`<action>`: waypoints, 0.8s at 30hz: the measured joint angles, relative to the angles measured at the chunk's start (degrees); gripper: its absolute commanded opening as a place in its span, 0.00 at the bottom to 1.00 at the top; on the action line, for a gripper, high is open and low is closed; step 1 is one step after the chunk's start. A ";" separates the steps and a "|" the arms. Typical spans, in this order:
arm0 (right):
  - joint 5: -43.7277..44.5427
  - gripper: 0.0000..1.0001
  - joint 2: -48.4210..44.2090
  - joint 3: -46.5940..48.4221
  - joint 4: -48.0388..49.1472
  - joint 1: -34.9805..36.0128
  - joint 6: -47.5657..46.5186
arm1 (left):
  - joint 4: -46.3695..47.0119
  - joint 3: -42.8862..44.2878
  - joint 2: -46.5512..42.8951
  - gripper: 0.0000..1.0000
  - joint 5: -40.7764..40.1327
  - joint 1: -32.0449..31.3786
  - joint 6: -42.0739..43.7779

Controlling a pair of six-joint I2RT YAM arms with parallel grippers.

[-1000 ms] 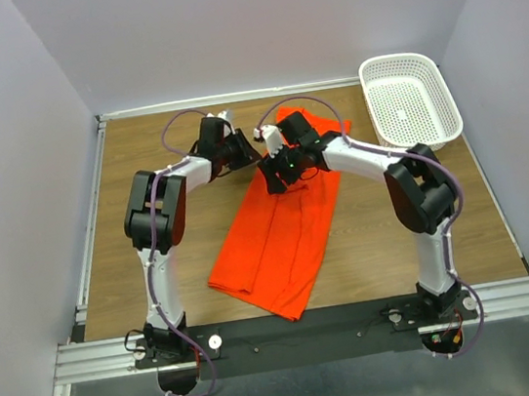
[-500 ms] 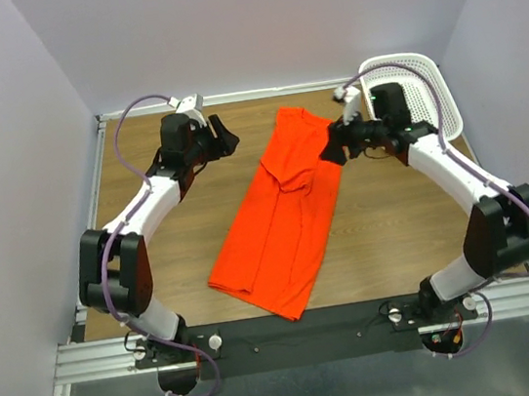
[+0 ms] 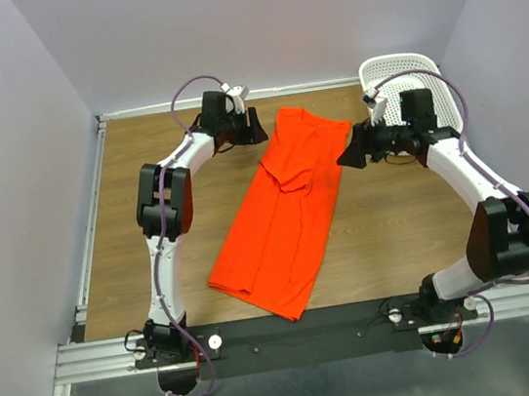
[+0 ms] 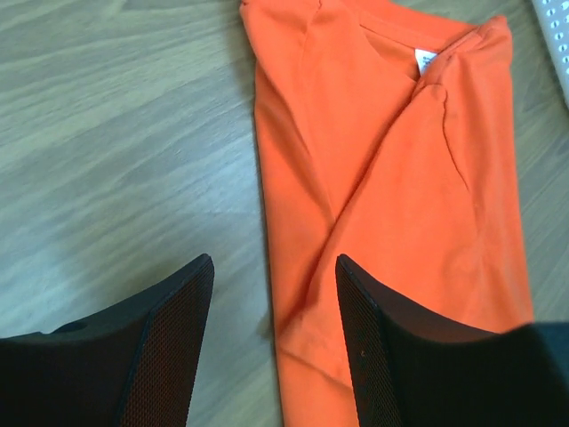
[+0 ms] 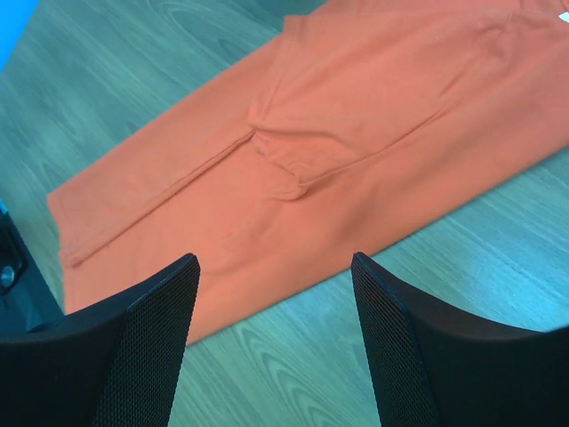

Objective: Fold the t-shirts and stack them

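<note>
1. A bright orange cotton t-shirt (image 3: 281,210) lies flat on the wooden worktop (image 3: 184,260). It is folded lengthwise into a long strip, and its collar end sits between the two sets of fingers.
2. The left fingers (image 4: 169,347) stand apart with nothing between them. Through the gap I see bare wood and the shirt's long edge, and the rest of the cloth spreads away to their right.
3. A small white neck label (image 4: 424,62) shows at the collar, ahead of the left fingers and off to their right.
4. The right fingers (image 5: 142,347) are spread wide too, and they are empty. The shirt stretches across the worktop just ahead of them.
5. Neither pair touches the cloth.
6. A white perforated plastic basket (image 3: 408,99) stands behind the right fingers at the far corner, apart from the shirt.
</note>
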 measured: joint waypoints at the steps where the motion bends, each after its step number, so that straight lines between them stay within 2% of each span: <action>1: -0.50 0.77 0.00 0.00 0.00 -0.33 0.02 | -0.92 2.54 1.92 0.65 0.61 -0.13 0.15; 6: -3.10 0.77 0.07 -0.37 -0.04 -2.05 0.02 | -5.29 11.76 8.39 0.63 1.55 -1.68 0.74; 12: -4.70 0.77 0.13 -0.44 -0.02 -2.56 0.02 | -9.33 17.29 12.39 0.54 1.79 -3.19 1.25; 15: -5.14 0.77 0.20 -0.46 -0.04 -2.67 0.02 | -10.01 19.15 14.08 0.41 2.47 -3.34 1.36; 19: -5.49 0.77 0.22 -0.46 -0.04 -2.82 0.02 | -11.45 20.72 14.99 0.35 2.67 -3.32 1.33; 21: -5.68 0.77 0.22 -0.46 -0.04 -2.82 0.02 | -12.52 21.49 15.23 0.35 1.57 -3.30 1.16; 24: -5.86 0.77 0.22 -0.48 -0.04 -2.82 0.04 | -12.59 21.53 15.21 0.40 -0.35 -3.19 0.74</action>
